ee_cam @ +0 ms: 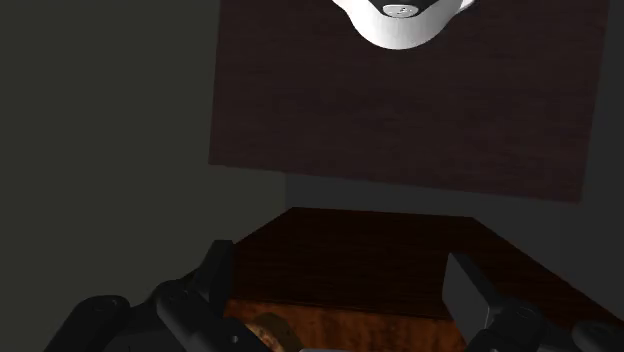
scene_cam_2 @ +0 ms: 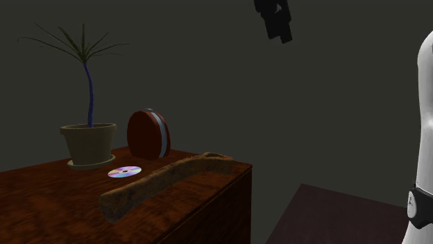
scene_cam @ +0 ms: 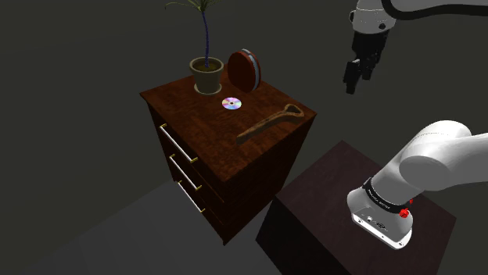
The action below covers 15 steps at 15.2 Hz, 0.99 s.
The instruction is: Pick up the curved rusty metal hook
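Note:
The rusty brown hook (scene_cam: 270, 123) is long and curved, with a loop at one end. It lies flat on the dark wooden dresser top (scene_cam: 188, 109), near the edge facing the stand. In the second exterior view the hook (scene_cam_2: 163, 181) runs across the front of the dresser top (scene_cam_2: 41, 201). My black gripper (scene_cam: 353, 83) hangs high in the air, well off to the shoulder view's right of the dresser and above it; it also shows as the gripper (scene_cam_2: 282, 33). In the wrist view the gripper (ee_cam: 340, 285) is open, its fingers (ee_cam: 215, 275) wide apart with nothing between them.
On the dresser also stand a potted plant (scene_cam: 206, 74), a red round disc-shaped object (scene_cam: 244, 69) on edge, and a flat CD (scene_cam: 231, 103). Drawers with brass handles (scene_cam: 178, 148) face the shoulder view's lower left. The dark stand (scene_cam: 313, 219) sits beside the dresser.

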### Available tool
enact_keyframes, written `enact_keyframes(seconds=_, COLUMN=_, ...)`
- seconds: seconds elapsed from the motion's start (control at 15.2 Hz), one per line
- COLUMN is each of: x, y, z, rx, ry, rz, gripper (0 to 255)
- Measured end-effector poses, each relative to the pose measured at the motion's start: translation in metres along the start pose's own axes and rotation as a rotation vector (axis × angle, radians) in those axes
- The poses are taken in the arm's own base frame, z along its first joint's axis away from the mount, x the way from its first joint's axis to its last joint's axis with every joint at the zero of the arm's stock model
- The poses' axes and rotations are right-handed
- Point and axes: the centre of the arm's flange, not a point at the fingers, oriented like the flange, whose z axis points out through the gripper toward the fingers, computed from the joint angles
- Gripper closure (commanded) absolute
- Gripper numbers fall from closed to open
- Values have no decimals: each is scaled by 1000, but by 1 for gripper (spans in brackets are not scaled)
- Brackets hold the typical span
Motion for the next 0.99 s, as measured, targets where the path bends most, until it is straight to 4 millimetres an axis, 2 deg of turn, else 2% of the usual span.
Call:
enact_keyframes(seconds=0.13, x=3, y=3, z=5, rx=0, ry=4, rz=-22, gripper=0)
enact_keyframes(seconds=0.33, x=22, y=14, z=22, rx=-1, ry=30, rz=-145, gripper=0)
enact_keyframes(seconds=0.66, x=67, y=32, z=63, rx=-4, ry=82, rz=-389, gripper=0)
enact_keyframes(seconds=0.99, x=112, y=32, z=97, rx=-7, ry=136, rz=-638, gripper=0)
